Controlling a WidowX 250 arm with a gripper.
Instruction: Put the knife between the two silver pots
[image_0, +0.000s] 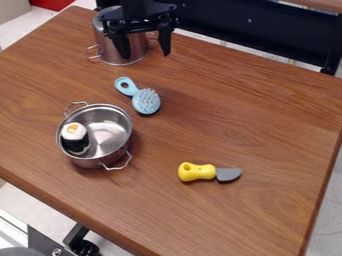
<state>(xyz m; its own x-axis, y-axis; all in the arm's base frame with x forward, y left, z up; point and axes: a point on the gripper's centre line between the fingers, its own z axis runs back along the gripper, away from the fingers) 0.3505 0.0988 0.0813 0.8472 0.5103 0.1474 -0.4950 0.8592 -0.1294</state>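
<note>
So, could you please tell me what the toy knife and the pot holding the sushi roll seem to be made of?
The toy knife looks like plastic: its yellow handle is smooth and glossy, its grey blade duller, perhaps plastic too. The pot looks like polished metal, probably stainless steel, judging by its silvery shine, bright rim and thin wire-like handles.

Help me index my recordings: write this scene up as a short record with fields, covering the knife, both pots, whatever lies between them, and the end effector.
knife: yellow handle, grey blade; flat on the table, outside the gap between the pots
near pot: silver, upright, sushi roll inside
far pot: silver, partly hidden by the arm
between pots: light blue hairbrush
end effector: open, fingers pointing down, in front of the far pot
task status: knife not yet placed
</note>
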